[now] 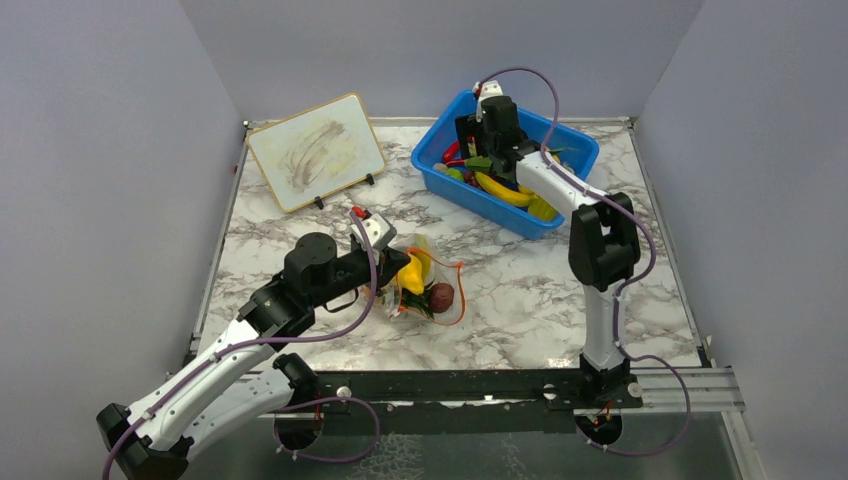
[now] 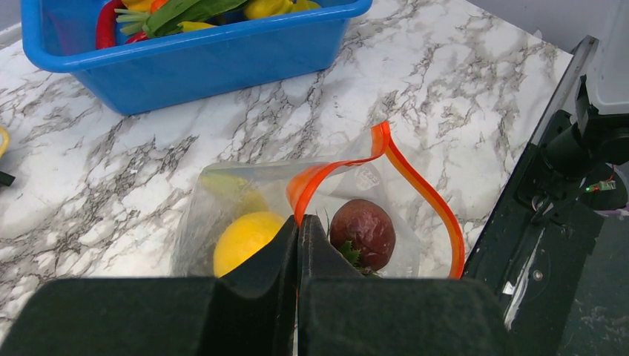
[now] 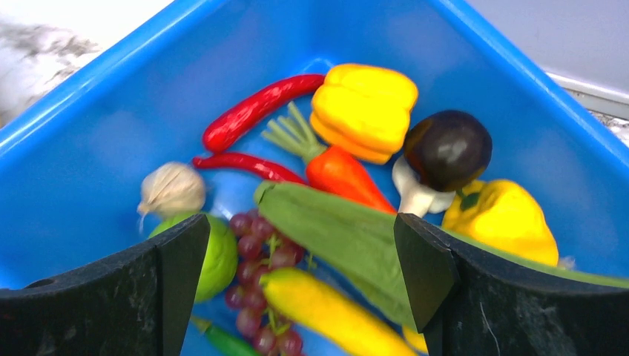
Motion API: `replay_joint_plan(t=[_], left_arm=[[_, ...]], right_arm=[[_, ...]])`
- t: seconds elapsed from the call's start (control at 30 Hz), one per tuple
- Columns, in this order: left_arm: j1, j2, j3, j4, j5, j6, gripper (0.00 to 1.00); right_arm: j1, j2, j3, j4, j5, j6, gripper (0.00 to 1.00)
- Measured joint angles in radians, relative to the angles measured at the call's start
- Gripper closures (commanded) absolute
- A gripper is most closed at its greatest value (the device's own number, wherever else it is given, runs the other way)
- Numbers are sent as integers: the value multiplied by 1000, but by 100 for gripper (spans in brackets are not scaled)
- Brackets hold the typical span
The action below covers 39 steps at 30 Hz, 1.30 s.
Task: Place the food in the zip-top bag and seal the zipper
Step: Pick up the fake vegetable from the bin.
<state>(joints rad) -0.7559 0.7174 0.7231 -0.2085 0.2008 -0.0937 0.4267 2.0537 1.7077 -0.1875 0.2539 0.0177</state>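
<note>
The clear zip-top bag lies on the marble table, its red-orange zipper looped open. Inside it are a yellow fruit and a dark red-brown round fruit. My left gripper is shut on the near edge of the bag's mouth. My right gripper is open, high inside the blue bin, over toy food: purple grapes, a green leaf, a yellow piece, a lime-green fruit, red chillies, a carrot, a mushroom and yellow peppers.
A small framed board stands propped at the back left of the table. The blue bin sits at the back right. Grey walls close in the sides and back. A black rail runs along the table's near edge.
</note>
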Motion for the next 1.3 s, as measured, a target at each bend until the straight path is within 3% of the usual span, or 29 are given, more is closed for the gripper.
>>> replay_joint_plan(t=[0.37,1.2,1.3], left_arm=[[15,-3,0,0,20,0,100],[21,-28,0,-1,19,-1,100],[22,-28,0,-1,20,-1,100]], right_arm=[[-23,294,321,-7,97,6,0],[-32,527,480,66,294,19,0],[-37,533,480,84,301,5,6]])
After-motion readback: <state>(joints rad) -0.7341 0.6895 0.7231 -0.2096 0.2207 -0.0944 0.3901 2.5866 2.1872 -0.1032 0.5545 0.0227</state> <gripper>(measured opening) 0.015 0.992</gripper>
